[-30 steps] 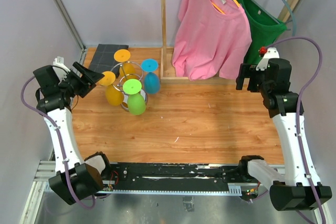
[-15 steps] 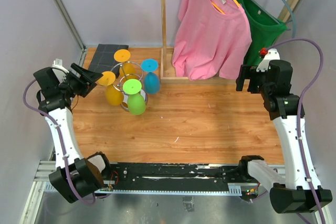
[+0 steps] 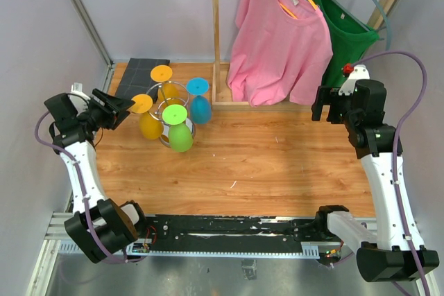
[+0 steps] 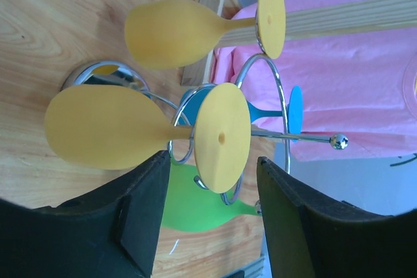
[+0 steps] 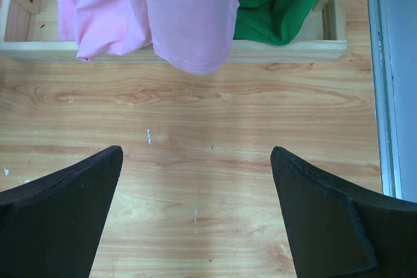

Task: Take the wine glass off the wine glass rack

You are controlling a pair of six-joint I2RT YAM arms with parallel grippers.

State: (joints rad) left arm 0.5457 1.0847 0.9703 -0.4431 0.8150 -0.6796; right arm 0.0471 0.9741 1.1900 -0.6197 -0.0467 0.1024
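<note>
The chrome wine glass rack point(image 3: 189, 95) stands at the back left of the wooden table, with several coloured glasses hanging upside down on its wire arms. My left gripper point(image 3: 119, 109) is level with the nearest yellow wine glass point(image 3: 148, 123), just left of it. In the left wrist view that yellow wine glass point(image 4: 104, 127) hangs on the rack point(image 4: 81, 77). Its round foot point(image 4: 221, 136) lies just ahead of my open left gripper point(image 4: 212, 161), and neither finger touches it. My right gripper point(image 5: 195, 154) hangs open over bare wood, far to the right.
A second yellow glass point(image 4: 172, 32), a blue glass point(image 3: 200, 107) and a green glass point(image 3: 180, 136) share the rack. A wooden clothes rack point(image 3: 216, 32) with a pink shirt point(image 3: 281, 39) and a green shirt point(image 3: 343, 22) stands at the back. A dark mat point(image 3: 142, 74) lies behind the rack.
The left gripper's jaws have narrowed somewhat, and the left wrist has shifted slightly toward the near side. The right arm has not moved.
</note>
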